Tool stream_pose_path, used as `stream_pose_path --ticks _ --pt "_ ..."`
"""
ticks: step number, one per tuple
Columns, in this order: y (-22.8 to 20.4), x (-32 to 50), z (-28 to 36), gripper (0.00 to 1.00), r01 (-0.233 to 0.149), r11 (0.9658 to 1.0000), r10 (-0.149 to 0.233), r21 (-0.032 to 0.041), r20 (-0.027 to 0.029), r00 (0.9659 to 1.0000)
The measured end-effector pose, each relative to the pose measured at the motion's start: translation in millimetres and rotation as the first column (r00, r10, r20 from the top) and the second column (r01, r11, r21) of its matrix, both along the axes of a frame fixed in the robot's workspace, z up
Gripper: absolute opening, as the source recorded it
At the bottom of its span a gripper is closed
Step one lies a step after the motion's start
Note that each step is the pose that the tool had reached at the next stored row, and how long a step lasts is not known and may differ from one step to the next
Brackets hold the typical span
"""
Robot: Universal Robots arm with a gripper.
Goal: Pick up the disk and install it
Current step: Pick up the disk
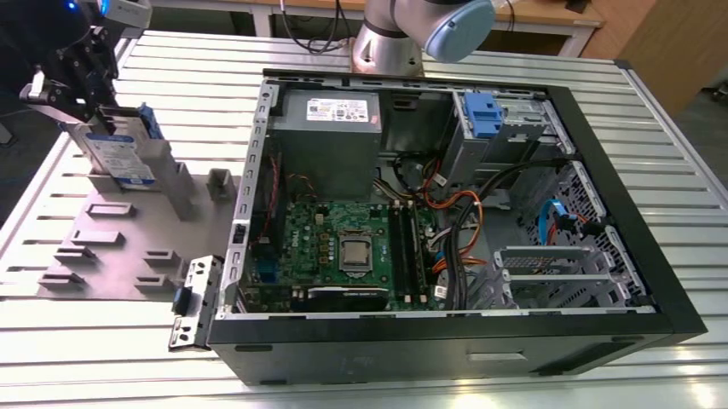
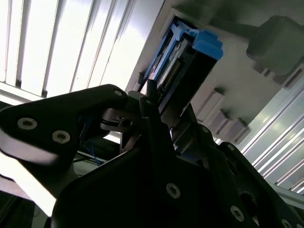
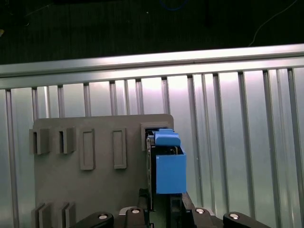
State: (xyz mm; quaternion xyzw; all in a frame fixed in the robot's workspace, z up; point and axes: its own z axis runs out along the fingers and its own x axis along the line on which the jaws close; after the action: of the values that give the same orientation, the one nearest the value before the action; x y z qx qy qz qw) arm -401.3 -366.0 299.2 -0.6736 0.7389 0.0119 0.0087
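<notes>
- Standing beside the open computer case (image 1: 455, 341), a grey fixture plate (image 1: 114, 247) is cradling the disk (image 1: 123, 153) upright.
- The gripper (image 1: 91, 115) is pinching the disk's top, fingers narrow; pulling straight upward is looking safest.

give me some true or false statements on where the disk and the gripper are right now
1. The disk stands upright on the grey fixture plate. True.
2. The gripper hangs inside the computer case. False: it is at the top of the disk, outside the case.
3. The computer case lies open, with its inside showing. True.
4. The grey fixture plate lies on the exterior view's right of the computer case. False: it lies on the exterior view's left.
</notes>
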Motion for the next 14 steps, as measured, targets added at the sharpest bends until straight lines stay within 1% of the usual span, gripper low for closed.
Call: stream_pose_path --ticks 2,14 --pt "0.0 0.0 0.0 0.35 0.000 1.0000 0.000 0.0001 0.0001 1.0000" --pt "0.0 0.1 -0.1 0.35 0.000 1.0000 0.000 0.0001 0.0002 1.0000"
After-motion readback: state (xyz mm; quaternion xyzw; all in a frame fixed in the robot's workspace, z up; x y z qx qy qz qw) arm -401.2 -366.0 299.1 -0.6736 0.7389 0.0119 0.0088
